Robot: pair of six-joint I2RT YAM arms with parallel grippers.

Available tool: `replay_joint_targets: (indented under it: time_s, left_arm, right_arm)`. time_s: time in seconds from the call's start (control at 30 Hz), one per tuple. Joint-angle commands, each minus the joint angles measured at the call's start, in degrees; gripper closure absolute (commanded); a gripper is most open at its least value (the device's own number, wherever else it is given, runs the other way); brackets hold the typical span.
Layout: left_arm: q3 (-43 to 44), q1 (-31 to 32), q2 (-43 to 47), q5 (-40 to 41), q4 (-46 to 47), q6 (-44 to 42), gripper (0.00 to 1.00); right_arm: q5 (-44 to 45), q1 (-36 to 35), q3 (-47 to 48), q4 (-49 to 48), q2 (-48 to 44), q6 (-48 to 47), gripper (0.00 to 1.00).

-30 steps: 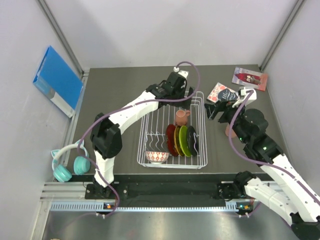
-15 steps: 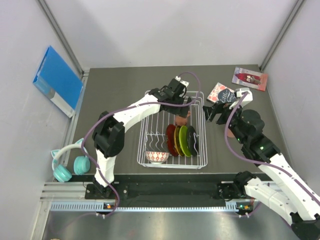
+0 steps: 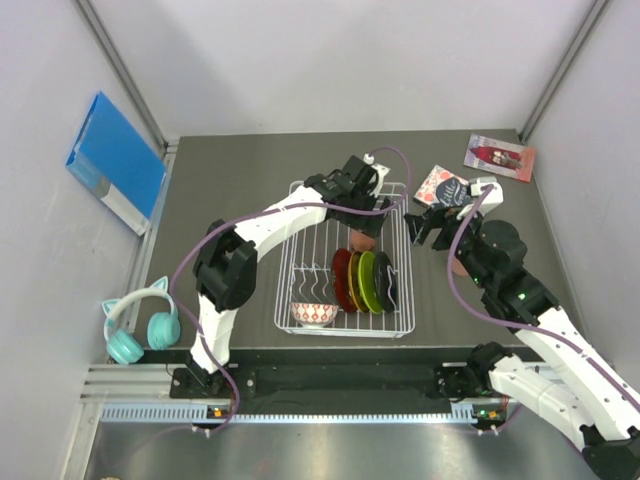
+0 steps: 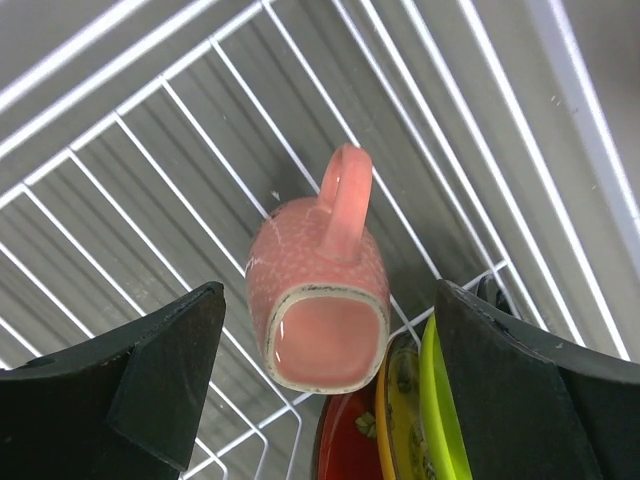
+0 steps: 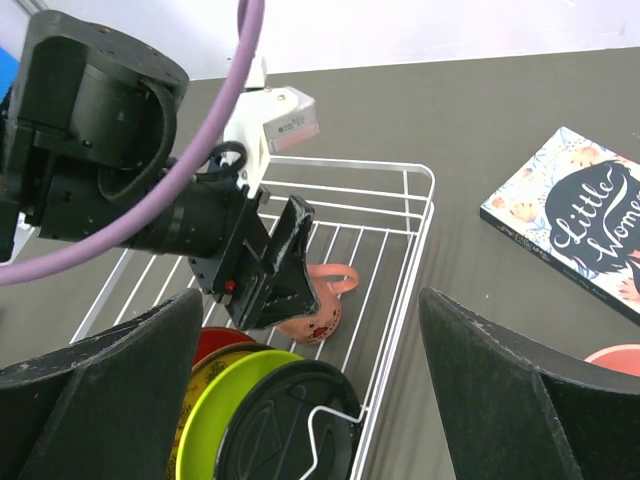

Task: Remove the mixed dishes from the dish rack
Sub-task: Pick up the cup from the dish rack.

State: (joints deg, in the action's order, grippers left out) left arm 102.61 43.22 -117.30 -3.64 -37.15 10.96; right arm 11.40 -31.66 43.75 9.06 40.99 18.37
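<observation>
The dish rack (image 3: 283, 268) is a white wire basket in the middle of the table. A small salmon mug (image 4: 320, 300) lies on its side on the rack floor, handle pointing up. My left gripper (image 3: 363, 212) hangs open just over the mug (image 3: 362, 239), one finger on each side and touching neither. Red, amber, lime-green and black plates (image 3: 363, 280) stand in the slots, and a patterned bowl (image 3: 314, 313) sits at the near left. My right gripper (image 3: 434, 222) is open and empty beside the rack's right rim.
Two booklets (image 3: 447, 185) (image 3: 498, 153) lie at the back right. A blue folder (image 3: 115, 160) leans on the left wall. Teal headphones (image 3: 140, 330) sit at the near left. A salmon dish (image 5: 620, 358) stands on the table right of the rack.
My left gripper has dropped from the rack's far rim down into the rack and now straddles the mug, its jaws slightly narrower. The right arm has barely moved.
</observation>
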Motion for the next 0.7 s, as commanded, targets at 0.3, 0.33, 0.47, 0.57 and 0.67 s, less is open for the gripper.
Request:
replay_joint_targets:
  time_s: [0.3,0.33,0.47,0.57,0.67]
  left_arm:
    - [-1.88,0.28,-3.02,-0.32,-0.91,-0.85,0.19]
    - [-1.88,0.37,-3.20,-0.58,-1.08,-0.85,0.23]
    - [-1.97,0.28,-3.03,-0.15,-1.26,-0.94,0.42]
    - [-1.97,0.28,-1.98,0.82,-1.44,-1.38,0.51]
    - [-1.97,0.28,-0.84,1.35,-1.44,-1.82,0.64]
  right_arm:
    - [-0.33,-0.68,-0.77,-1.59,-0.39,-0.62,0.12]
    - [-0.32,-0.68,-0.68,-1.50,-0.39,-0.70,0.12]
    - [0.03,-0.68,-0.59,-1.41,-0.39,-0.70,0.12]
    - [0.03,-0.68,-0.50,-1.68,-0.04,-0.70,0.12]
    - [0.12,-0.68,-0.42,-1.76,0.05,-0.70,0.12]
